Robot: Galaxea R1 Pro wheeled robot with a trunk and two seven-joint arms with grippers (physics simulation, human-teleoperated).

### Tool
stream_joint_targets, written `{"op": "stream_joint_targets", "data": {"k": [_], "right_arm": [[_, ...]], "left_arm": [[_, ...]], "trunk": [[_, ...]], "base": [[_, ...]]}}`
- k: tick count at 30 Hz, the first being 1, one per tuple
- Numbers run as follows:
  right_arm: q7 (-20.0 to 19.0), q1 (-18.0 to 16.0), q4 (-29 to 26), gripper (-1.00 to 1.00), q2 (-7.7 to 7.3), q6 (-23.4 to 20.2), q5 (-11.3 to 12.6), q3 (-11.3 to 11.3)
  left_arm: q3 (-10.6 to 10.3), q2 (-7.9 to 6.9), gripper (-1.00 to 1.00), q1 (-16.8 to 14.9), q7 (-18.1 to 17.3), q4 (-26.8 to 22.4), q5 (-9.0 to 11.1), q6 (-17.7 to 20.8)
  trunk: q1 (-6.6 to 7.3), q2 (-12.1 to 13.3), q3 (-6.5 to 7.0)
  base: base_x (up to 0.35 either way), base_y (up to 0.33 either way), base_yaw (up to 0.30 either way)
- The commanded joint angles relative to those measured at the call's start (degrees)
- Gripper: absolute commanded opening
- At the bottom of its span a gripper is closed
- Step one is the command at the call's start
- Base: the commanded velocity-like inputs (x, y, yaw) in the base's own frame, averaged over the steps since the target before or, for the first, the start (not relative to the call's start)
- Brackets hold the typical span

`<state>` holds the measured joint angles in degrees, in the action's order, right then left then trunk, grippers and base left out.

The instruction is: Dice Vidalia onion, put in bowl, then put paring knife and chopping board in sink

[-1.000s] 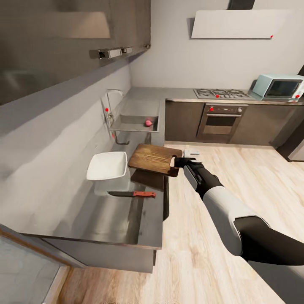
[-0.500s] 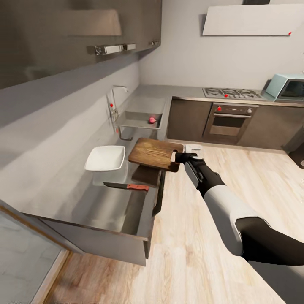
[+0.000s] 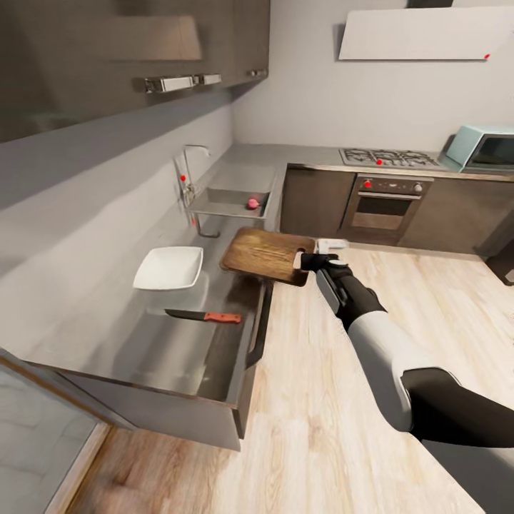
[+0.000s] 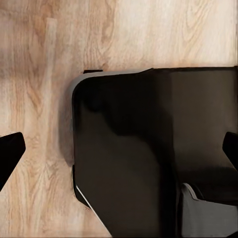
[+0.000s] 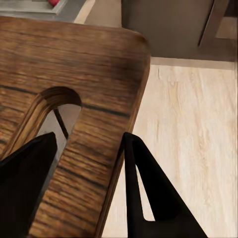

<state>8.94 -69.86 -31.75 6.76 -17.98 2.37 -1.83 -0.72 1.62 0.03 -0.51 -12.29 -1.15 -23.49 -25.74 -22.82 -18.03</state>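
My right gripper (image 3: 305, 261) is shut on the slotted short end of the dark-brown chopping board (image 3: 265, 255), held level above the grey countertop (image 3: 135, 335) at its front edge, casting a shadow below. In the right wrist view the fingers (image 5: 148, 198) clamp the board (image 5: 84, 64) beside its slot hole (image 5: 47, 116). The white square bowl (image 3: 168, 268) sits left of the board. The paring knife (image 3: 203, 316) lies flat nearer me, orange handle to the right. The pinkish onion (image 3: 252, 203) rests in the sink (image 3: 227, 209) beyond, under the tap (image 3: 189, 171). My left gripper (image 4: 119, 151) is open over my dark base.
Wooden floor (image 3: 335, 400) stretches to the right of the counter. An oven (image 3: 382, 207), hob (image 3: 385, 157) and microwave (image 3: 485, 148) stand along the far wall. Dark wall cabinets (image 3: 107, 50) hang over the countertop.
The whole view has shifted as the camera moved. The board stays in my right gripper above the counter and now sits a little farther from the bowl.
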Motion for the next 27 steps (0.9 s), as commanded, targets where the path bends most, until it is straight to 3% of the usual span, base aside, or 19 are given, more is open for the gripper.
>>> {"op": "stream_joint_targets", "data": {"k": [1,5,15,18,19,22,24,27], "right_arm": [[0.68,-0.02,-0.42,-1.00,-0.05,-0.38,0.59,-0.16],[0.89,-0.02,-1.74,-1.00,0.22,-1.06,1.58,-0.08],[-0.83,-0.02,-4.68,-1.00,0.45,-4.25,1.53,-0.36],[-1.72,-0.02,-5.50,-1.00,0.37,-5.21,1.50,-1.51],[-8.48,-0.02,-8.13,-1.00,0.32,-9.64,1.50,-3.33],[-11.56,-0.02,-8.98,-1.00,0.20,-10.00,1.50,-7.69],[-12.61,-0.02,-9.14,-1.00,0.22,-10.39,1.50,-8.82],[-16.29,-0.02,-11.72,-1.00,0.26,-14.60,1.50,-9.88]], "left_arm": [[-0.05,0.01,1.00,0.01,-0.01,0.29,-0.13,-0.14],[-0.07,0.05,1.00,-0.03,0.00,1.59,-0.17,-0.15],[0.02,-0.02,1.00,-0.03,0.07,4.82,0.00,-0.08],[0.02,-0.03,1.00,-0.03,0.07,5.09,0.00,-0.07],[0.02,-0.03,1.00,-0.02,0.07,5.09,0.00,-0.07],[0.02,-0.04,1.00,-0.03,0.07,5.09,0.00,-0.06],[0.02,-0.07,1.00,-0.02,0.07,5.09,0.00,-0.06],[0.02,-0.13,1.00,-0.03,0.07,5.09,0.05,-0.06]], "trunk": [[-0.04,-0.10,-0.09],[-0.04,-0.10,-0.09],[-0.04,-0.10,-0.09],[-0.04,-0.10,-0.09],[-0.04,-0.10,-0.09],[-0.04,-0.10,-0.09],[-0.04,-0.10,-0.09],[-0.04,-0.10,-0.09]], "base": [[0.142,-0.263,0.000],[0.174,-0.277,0.000],[0.203,-0.283,0.000],[0.207,-0.282,0.000],[0.207,-0.282,0.000],[0.207,-0.282,0.000],[0.208,-0.282,0.000],[0.208,-0.282,0.000]]}}
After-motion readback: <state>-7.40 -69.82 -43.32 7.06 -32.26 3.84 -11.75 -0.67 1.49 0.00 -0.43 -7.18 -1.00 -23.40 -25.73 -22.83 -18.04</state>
